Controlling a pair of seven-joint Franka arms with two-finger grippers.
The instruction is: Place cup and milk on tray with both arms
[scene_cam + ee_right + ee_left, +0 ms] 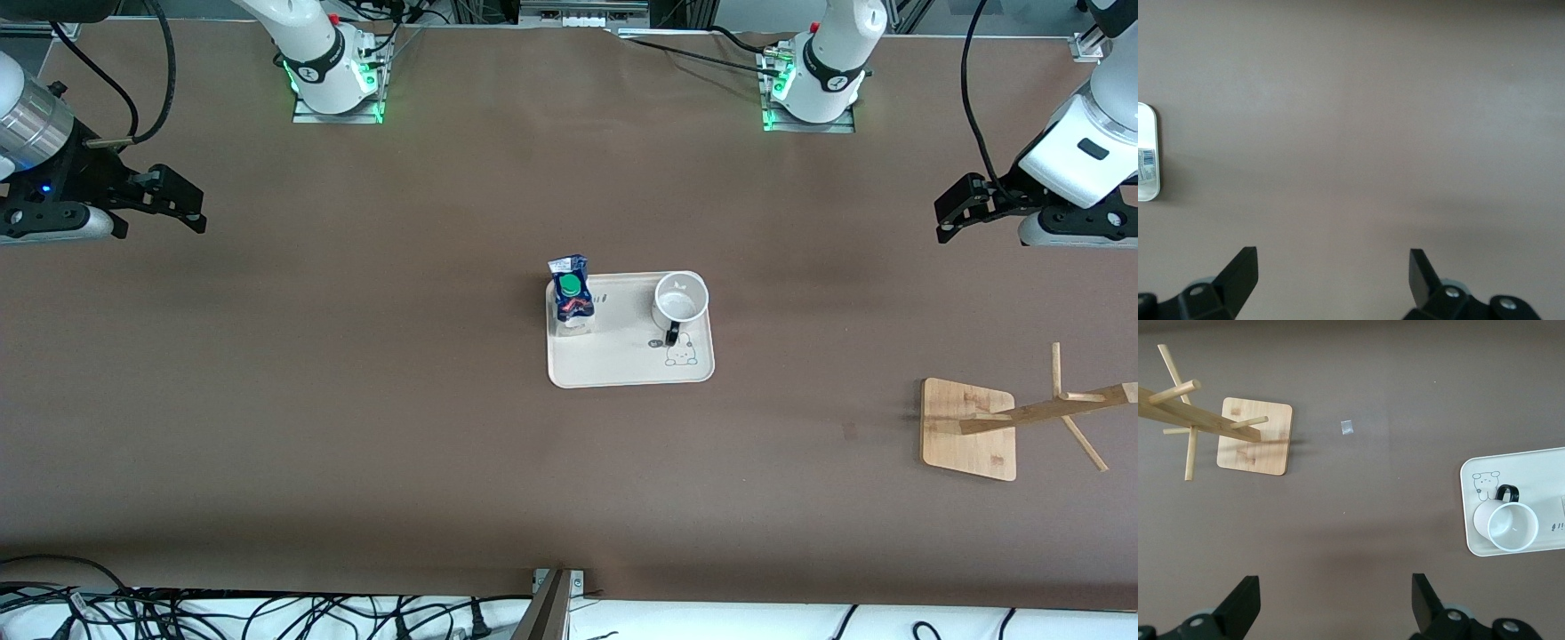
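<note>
The cream tray point(613, 366) lies at the table's middle. The white cup point(680, 302) stands upright on it at the end toward the left arm, its black handle toward the front camera. The dark-blue milk carton point(571, 293) with a green cap stands on the tray's end toward the right arm. My left gripper point(953, 213) is open and empty, raised over bare table at the left arm's end. My right gripper point(182, 203) is open and empty over bare table at the right arm's end. The left wrist view shows the cup point(1511, 525) on the tray point(1538, 467).
A wooden mug rack with a square base point(967, 429) and slanted pegs stands near the left arm's end, nearer the front camera than the tray; it also shows in the left wrist view point(1255, 437). Cables lie along the table's front edge point(267, 613).
</note>
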